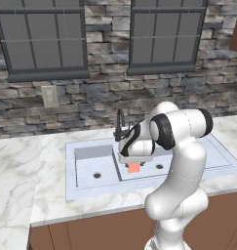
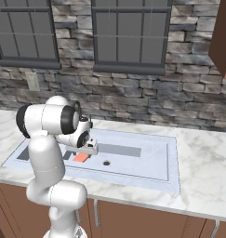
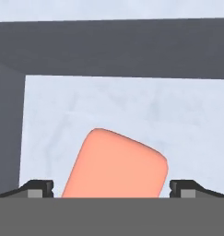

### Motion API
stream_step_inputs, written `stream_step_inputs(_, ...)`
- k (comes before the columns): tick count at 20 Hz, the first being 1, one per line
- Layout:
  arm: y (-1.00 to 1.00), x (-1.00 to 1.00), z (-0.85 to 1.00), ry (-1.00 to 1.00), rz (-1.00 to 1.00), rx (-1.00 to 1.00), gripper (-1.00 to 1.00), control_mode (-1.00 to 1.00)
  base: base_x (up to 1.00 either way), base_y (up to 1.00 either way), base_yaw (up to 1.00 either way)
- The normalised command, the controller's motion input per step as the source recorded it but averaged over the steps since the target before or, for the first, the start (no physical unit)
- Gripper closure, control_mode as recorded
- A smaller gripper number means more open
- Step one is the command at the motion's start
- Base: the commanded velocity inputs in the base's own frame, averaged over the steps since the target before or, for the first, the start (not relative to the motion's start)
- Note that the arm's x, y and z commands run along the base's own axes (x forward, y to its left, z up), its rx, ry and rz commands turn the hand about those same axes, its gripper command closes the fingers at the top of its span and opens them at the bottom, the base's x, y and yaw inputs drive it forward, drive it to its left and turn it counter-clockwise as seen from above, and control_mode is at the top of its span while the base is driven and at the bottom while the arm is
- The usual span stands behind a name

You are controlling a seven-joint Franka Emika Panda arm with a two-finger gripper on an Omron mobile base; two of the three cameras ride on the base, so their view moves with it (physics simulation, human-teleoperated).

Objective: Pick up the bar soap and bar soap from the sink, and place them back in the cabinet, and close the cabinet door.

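Jaws stand wide apart on your gripper (image 3: pixel 111 189), with nothing clamped; the two dark fingertips (image 3: pixel 37 188) sit at either side of the hand view and the orange soap (image 3: pixel 114 166) lies between them, tilted, flat on the pale basin floor. You cannot tell from the hand view whether the tips touch it.

From largest down: the stone wall (image 1: pixel 105 97) with its two dark windows (image 1: pixel 44 39) runs behind everything in both base views. The marble counter (image 1: pixel 22 166) carries the sink (image 1: pixel 90 190), a pale double basin. Your white arm (image 1: pixel 181 171) bends over it, and the hand hangs down into the sink.

The left base view gives you the black faucet (image 1: pixel 120 124) behind the hand, the left basin with its drain (image 1: pixel 96 175), and a wall outlet (image 1: pixel 49 96); the soap (image 1: pixel 133 167) shows as a small orange patch right under the hand, near the divider between basins. The right base view instead shows you the right basin's open floor and its drain (image 2: pixel 106 163), with the soap (image 2: pixel 80 158) just left of that drain and below the hand (image 2: pixel 86 148). It also shows a reddish-brown cabinet (image 2: pixel 222 37) at the upper right. The hand view alone shows you the soap's rounded corners and the grey basin walls (image 3: pixel 122 48) beyond it.
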Motion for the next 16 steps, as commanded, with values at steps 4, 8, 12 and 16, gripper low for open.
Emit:
stream_step_inputs(4,-0.04,0.0,0.0,0.0,0.0,0.03,-1.0,-1.0,0.0,0.0,0.0)
stream_step_inputs(8,-0.13,0.0,0.0,0.0,0.0,0.03,-1.0,-1.0,0.0,0.0,0.0)
stream_step_inputs(12,-0.17,0.0,-0.03,0.0,0.0,0.01,-1.0,-1.0,0.0,0.0,0.0)
stream_step_inputs(16,-0.06,0.0,-0.12,0.0,0.0,0.0,-1.0,-1.0,0.0,0.0,0.0)
